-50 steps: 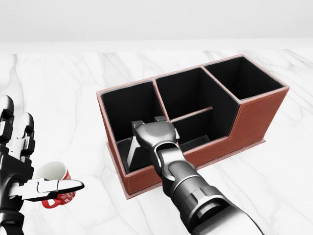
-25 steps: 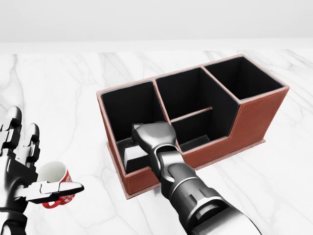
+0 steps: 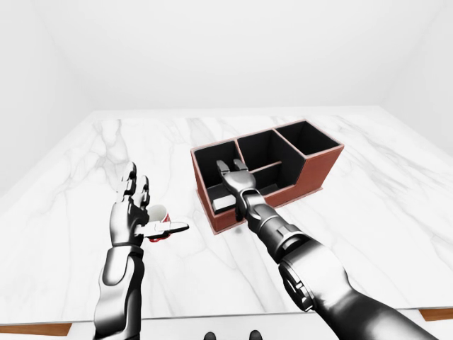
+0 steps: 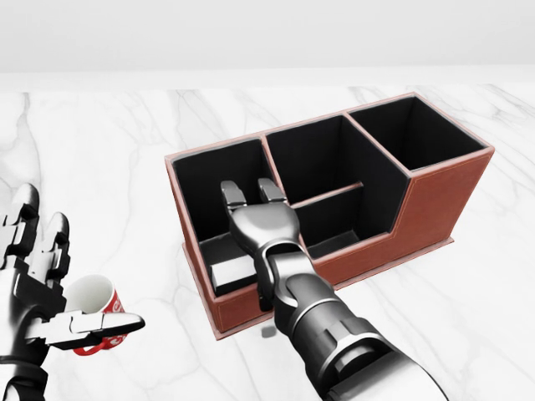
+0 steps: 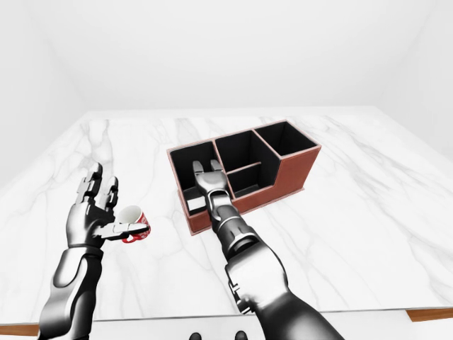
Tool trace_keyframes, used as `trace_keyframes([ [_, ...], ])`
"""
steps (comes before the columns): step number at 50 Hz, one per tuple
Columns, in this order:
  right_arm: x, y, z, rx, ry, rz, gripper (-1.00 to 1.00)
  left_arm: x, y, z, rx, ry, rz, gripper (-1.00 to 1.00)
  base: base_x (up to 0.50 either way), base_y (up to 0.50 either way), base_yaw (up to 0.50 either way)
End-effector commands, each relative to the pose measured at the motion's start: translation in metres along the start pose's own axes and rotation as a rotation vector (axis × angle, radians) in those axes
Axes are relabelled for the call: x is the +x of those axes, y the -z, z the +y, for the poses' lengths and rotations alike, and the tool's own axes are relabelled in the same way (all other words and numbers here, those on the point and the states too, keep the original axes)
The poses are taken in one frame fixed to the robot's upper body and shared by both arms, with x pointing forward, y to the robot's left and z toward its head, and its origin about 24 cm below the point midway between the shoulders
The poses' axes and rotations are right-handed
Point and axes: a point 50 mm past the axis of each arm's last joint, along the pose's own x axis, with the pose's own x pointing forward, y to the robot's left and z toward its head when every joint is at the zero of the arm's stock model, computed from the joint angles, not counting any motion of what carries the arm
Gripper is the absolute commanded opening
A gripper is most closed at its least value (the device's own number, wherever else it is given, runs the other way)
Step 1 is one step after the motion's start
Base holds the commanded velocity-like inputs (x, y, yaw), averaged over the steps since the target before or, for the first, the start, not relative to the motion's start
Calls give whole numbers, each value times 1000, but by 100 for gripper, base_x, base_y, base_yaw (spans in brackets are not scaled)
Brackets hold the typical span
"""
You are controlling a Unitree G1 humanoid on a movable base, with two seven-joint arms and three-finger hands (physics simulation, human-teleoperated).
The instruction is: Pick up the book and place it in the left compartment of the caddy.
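Book (image 4: pixel 232 269) lies flat on the floor of the caddy's (image 4: pixel 435 200) left compartment, just under the right hand's (image 4: pixel 266 224) knuckles and a little toward the bottom of the head view from its fingertips. Nearest to me, the left hand (image 4: pixel 38 288) hangs with fingers spread and thumb stretched out flat, gripping nothing; the mug (image 4: pixel 94 324) sits just beyond that thumb, so close that I cannot tell whether they touch. The right fingers (image 4: pixel 232 195) are straight and apart, pointing at the compartment's far wall, clamped on nothing, with the book free below them.

Judging from this, the placing looks done, and the risks lie in getting out. The right hand is down between the compartment's walls, with the divider just right of its fingers; a sideways pull could catch that divider or the rim and drag the whole caddy across the table (image 4: pixel 109 150). A finger hooking the book's edge on the way up could tip it back out. A careless swing of the left thumb could knock the mug over.
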Motion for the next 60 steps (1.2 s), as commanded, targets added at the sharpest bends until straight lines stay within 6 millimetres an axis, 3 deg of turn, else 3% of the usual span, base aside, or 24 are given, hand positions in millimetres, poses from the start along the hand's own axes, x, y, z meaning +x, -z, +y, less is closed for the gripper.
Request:
trace_keyframes([
  [1,2,-4,-6,5,-54,-17,100,-2,-3,-1,1,1,-8,100,0,0,0],
  [12,-6,-11,-17,-47,-140,-87,100,-6,-11,1,6,-1,-39,100,0,0,0],
  [21,-60,7,-31,-195,-210,6,100,-14,-30,1,31,14,-118,100,0,0,0],
  [33,-111,26,-64,-88,44,77,100,-14,-32,-2,69,17,-122,100,0,0,0],
  [45,-150,36,-93,100,236,-21,100,-13,-32,-4,105,21,-141,100,0,0,0],
  [60,-204,48,-95,271,343,-158,100,-23,-62,-7,138,-16,-251,100,0,0,0],
])
